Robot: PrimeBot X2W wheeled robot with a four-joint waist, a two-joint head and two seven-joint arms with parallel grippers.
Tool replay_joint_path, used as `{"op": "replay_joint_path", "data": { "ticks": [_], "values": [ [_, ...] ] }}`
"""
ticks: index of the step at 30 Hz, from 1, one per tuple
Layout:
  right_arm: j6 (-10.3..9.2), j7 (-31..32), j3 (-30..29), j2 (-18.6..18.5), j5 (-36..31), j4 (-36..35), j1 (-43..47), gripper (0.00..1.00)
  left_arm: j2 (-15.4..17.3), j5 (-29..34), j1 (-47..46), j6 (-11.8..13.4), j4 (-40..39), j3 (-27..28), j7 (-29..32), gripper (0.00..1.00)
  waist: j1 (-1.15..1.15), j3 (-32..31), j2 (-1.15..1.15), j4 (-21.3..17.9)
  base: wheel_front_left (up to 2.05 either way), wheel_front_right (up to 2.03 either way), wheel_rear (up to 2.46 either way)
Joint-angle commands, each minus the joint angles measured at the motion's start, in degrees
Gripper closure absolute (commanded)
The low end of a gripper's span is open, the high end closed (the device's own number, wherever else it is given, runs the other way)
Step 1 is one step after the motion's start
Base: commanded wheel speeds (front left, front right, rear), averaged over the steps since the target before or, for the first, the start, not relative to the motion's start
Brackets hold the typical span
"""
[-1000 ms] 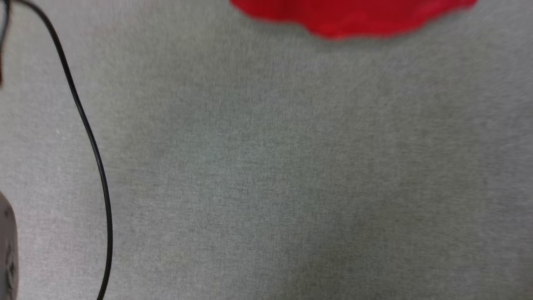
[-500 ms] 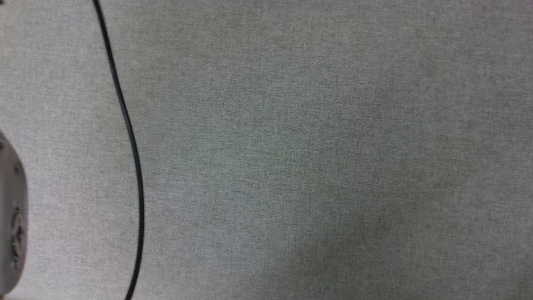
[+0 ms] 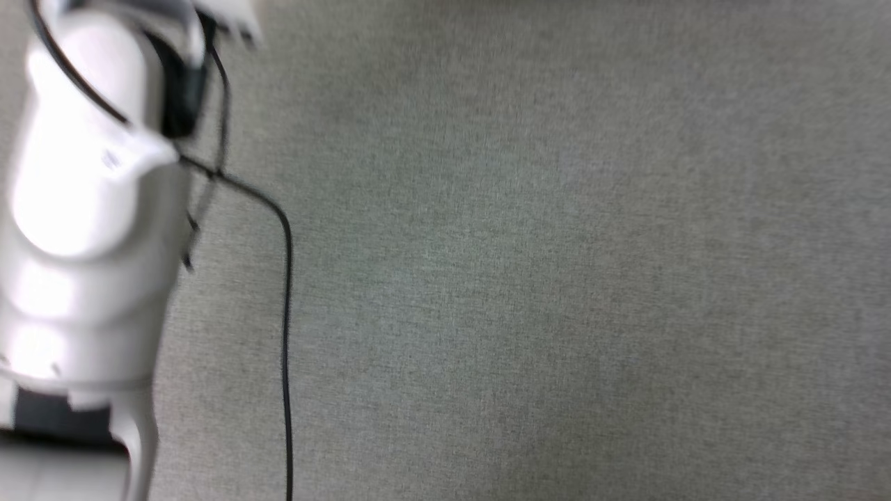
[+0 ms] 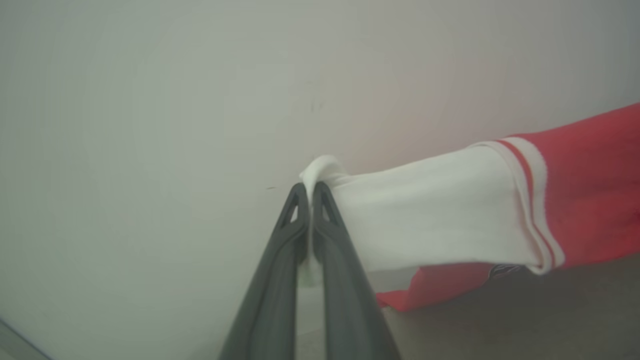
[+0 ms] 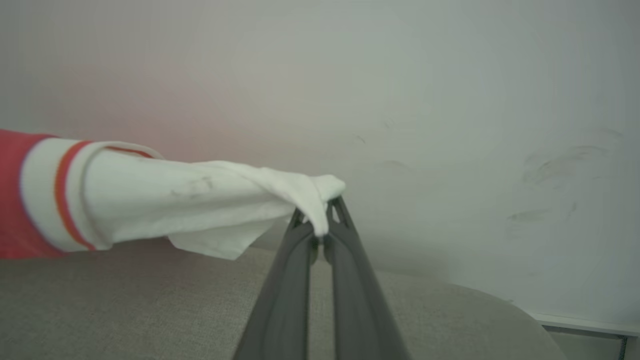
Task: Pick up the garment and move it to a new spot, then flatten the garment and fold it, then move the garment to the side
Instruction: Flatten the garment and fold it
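The garment hangs stretched in the air between my two grippers, above the grey cloth surface. In the left wrist view my left gripper (image 4: 310,192) is shut on the tip of a white sleeve (image 4: 430,210). The striped trim and red body (image 4: 590,190) run off to the right. My right gripper (image 5: 320,220) in the right wrist view is shut on the other white sleeve (image 5: 175,200), bunched over its fingertips. The red body (image 5: 10,200) lies at that view's left edge.
The head view looks down on the grey fabric surface (image 3: 557,278). My pale left forearm (image 3: 83,209) and a black cable (image 3: 285,313) run along its left side. A pale wall (image 5: 450,100) stands behind the garment, and the surface's rounded edge (image 5: 475,300) lies below it.
The head camera has swung. The garment's red edge left the top of the head view, and my pale left forearm came into it at the left. Both grippers stay shut.
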Motion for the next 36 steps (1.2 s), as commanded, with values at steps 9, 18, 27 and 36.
{"op": "replay_joint_path", "data": {
  "ticks": [9,18,27,36],
  "values": [
    [-0.13,6.63,5.20,-3.71,12.11,-1.03,17.80,1.00,1.60,-3.90,21.18,1.10,-6.44,-0.73,5.96,1.00,0.00,-10.13,0.00,-0.46,0.00,0.00,0.00],
    [-0.15,10.99,8.52,-4.73,19.33,-2.18,31.55,1.00,5.09,-8.97,39.97,0.42,-11.51,-0.82,15.96,1.00,0.00,-17.84,0.00,-1.25,0.00,0.00,0.00],
    [-0.15,16.65,8.70,-5.38,26.20,-5.02,43.57,1.00,6.76,-13.34,54.13,0.76,-17.44,-0.78,20.97,1.00,0.00,-23.98,0.00,-2.01,0.00,0.00,0.00],
    [-0.15,23.79,6.36,-8.33,30.66,-10.23,55.14,1.00,9.50,-17.81,66.77,2.23,-25.31,0.86,26.30,1.00,0.00,-27.01,0.00,-2.76,0.00,0.00,0.00]
  ]
}}
